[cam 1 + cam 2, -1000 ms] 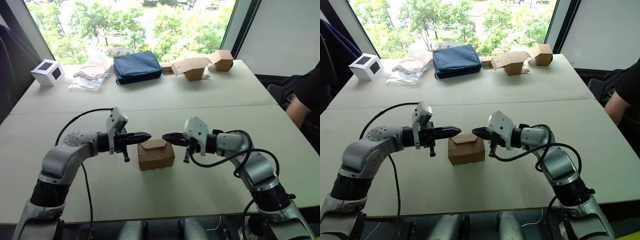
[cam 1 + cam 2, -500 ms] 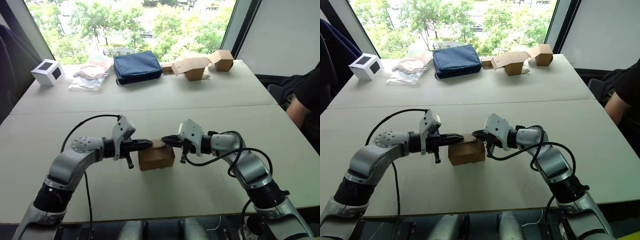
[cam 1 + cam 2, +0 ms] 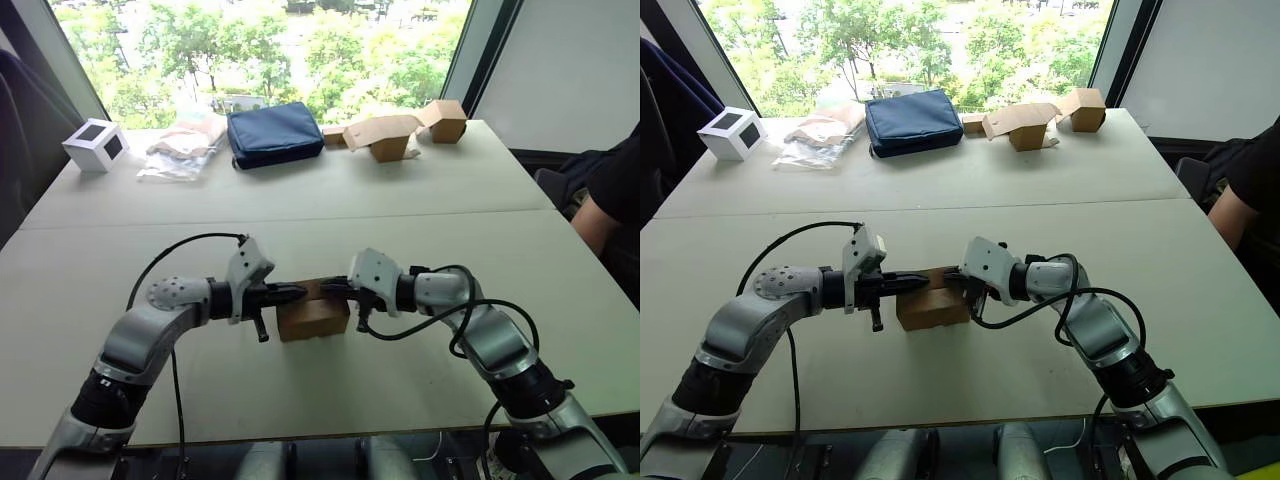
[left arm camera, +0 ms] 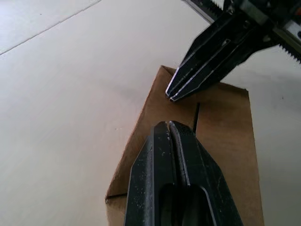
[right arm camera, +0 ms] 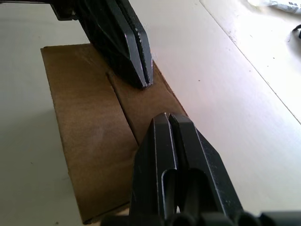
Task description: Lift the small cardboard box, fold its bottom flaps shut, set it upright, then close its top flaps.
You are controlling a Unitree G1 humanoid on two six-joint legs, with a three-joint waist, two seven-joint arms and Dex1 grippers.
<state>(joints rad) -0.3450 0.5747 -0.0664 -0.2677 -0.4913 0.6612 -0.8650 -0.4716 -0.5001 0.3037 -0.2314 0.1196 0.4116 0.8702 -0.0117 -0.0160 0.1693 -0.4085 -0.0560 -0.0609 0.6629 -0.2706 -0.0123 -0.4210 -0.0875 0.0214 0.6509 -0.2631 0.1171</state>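
The small cardboard box (image 3: 312,318) stands on the table in front of me, plain brown. Its top flaps (image 5: 89,127) lie flat, with a seam running between them. My left gripper (image 3: 297,292) reaches in from the left, shut, with its tip over the box's top. My right gripper (image 3: 328,289) comes from the right, also shut, its tip over the same top. In the left wrist view my left gripper (image 4: 168,124) points at the right gripper (image 4: 170,96) a short gap away, both above the box (image 4: 225,155). Neither gripper holds anything.
At the far side of the table stand a white cube (image 3: 95,143), a plastic-wrapped pack (image 3: 185,145), a navy bag (image 3: 273,133) and brown boxes with splayed flaps (image 3: 395,135). A person's arm (image 3: 610,200) shows at the right edge.
Both grippers have moved lower over the top of the box. Their tips now nearly meet. The box has stayed in place.
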